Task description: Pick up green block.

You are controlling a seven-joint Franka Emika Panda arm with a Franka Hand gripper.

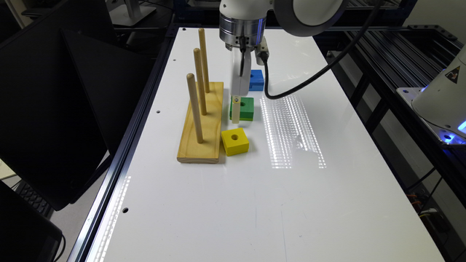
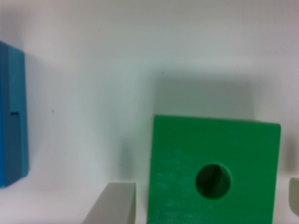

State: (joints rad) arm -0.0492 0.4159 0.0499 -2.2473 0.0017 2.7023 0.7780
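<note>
White table (image 1: pixel 255 203), wooden peg board (image 1: pixel 202 125) along the exterior view's left. Three holed blocks in a row beside it: blue block (image 1: pixel 256 80) farthest, green block (image 1: pixel 242 108) in the middle, yellow block (image 1: pixel 235 141) nearest. Gripper (image 1: pixel 236 118) down at the green block, which sits straight under the hand. Wrist view: green block (image 2: pixel 212 172) lies between the fingers (image 2: pixel 114 203), one either side, spread, gaps visible, not yet pinching. Block looks square, no long axis. Exterior view shows one finger clearly; wrist view shows both.
</note>
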